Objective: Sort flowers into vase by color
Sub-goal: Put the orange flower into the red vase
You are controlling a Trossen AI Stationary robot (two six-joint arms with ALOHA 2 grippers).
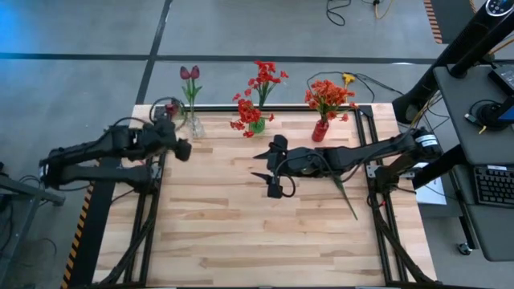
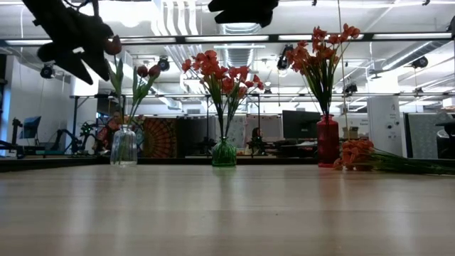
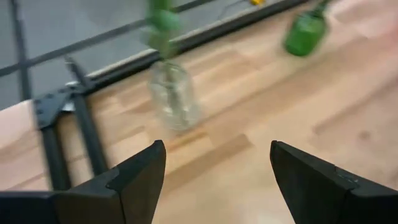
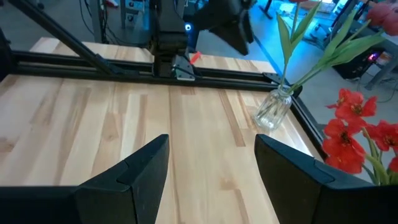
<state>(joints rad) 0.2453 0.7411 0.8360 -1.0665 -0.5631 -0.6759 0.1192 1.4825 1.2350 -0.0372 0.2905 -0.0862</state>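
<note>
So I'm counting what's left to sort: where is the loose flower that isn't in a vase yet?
In the high view the loose flower lies flat on the table's right side, under the right arm, in front of the red vase.

Three vases stand along the upper part of the high view: one clear vase (image 1: pixel 195 126), one green vase (image 1: pixel 256 124), one red vase (image 1: pixel 320 130). Two maroon tulips (image 1: pixel 189 73) show; one orange flower (image 1: pixel 399 172) lies at right in the low view.
</note>
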